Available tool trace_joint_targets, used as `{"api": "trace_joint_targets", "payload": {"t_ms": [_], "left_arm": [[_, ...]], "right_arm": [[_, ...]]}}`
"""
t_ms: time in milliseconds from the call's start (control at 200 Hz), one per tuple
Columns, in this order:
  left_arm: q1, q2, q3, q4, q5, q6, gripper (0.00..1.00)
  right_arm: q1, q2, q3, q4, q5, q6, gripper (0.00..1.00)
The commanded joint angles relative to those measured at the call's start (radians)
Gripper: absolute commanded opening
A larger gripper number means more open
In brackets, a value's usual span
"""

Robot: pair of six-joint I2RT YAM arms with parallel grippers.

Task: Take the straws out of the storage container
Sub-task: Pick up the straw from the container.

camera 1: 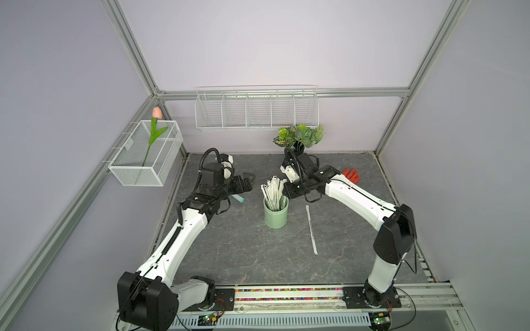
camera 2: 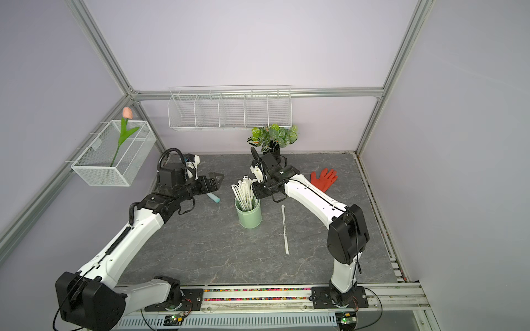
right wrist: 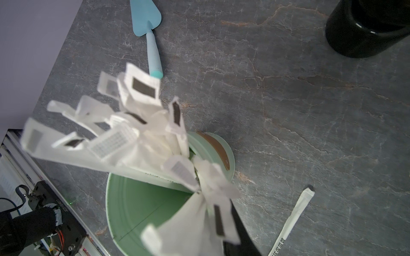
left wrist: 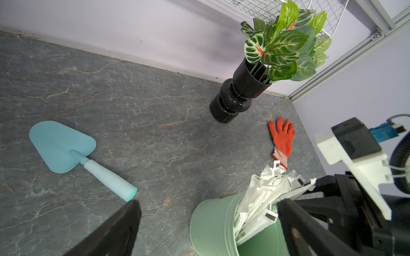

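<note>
Grey, marble-veined tabletop (camera 1: pixel 243 252) inside a lilac-walled, aluminium-framed cell, with a long white wire rack (camera 1: pixel 256 111) of five compartments hung on the back wall. Two white-and-black robot arms extended inward from the near edge.

Left gripper (camera 1: pixel 252 182) level with the straw tops and near the cup's side, apart from it, jaws spread wide, nothing between them. Right gripper (camera 1: pixel 285 190) in among the straw tops from the opposite side. In the right wrist view, one black finger (right wrist: pixel 244 237) against the white wrappers, the other out of frame: jaw gap and any hold impossible to tell.

By the back wall, a glossy black ribbed vase (left wrist: pixel 235 97) of variegated green leaves. At mid-table, upright, the pale mint-green cylindrical cup (camera 1: pixel 276 216). Standing in it and fanned above the rim, the bundle of long, thin, white paper-wrapped straws (camera 1: pixel 274 192).

Partly hidden beneath the left arm in both top views, flat on the stone, a light-blue plastic trowel (left wrist: pixel 62 146). Near the far right corner, an orange-red work glove (left wrist: pixel 282 138). Beside the cup, toward the right arm, one wrapped straw (camera 1: pixel 311 229) lying alone on the table, not touching the cup.
</note>
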Motion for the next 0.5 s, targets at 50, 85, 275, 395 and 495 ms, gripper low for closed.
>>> {"api": "trace_joint_targets", "payload": {"t_ms": [50,85,275,395,495], "left_arm": [[-0.005,0.007,-0.001,-0.007,0.01,0.009,1.0],[-0.006,0.007,0.0,-0.007,0.009,0.009,1.0],[-0.006,0.008,0.0,-0.006,0.013,0.009,1.0],[-0.005,0.008,0.0,-0.006,0.015,0.008,1.0],[-0.007,0.008,0.0,-0.006,0.015,0.008,1.0]], "right_arm": [[0.005,0.021,0.026,-0.009,-0.013,-0.002,0.2],[0.005,0.022,0.028,-0.012,-0.014,-0.002,0.19],[0.005,0.006,0.033,-0.027,-0.025,0.0,0.16],[0.005,-0.011,0.036,-0.042,-0.025,-0.001,0.17],[0.005,-0.016,0.039,-0.055,-0.027,-0.004,0.21]]}}
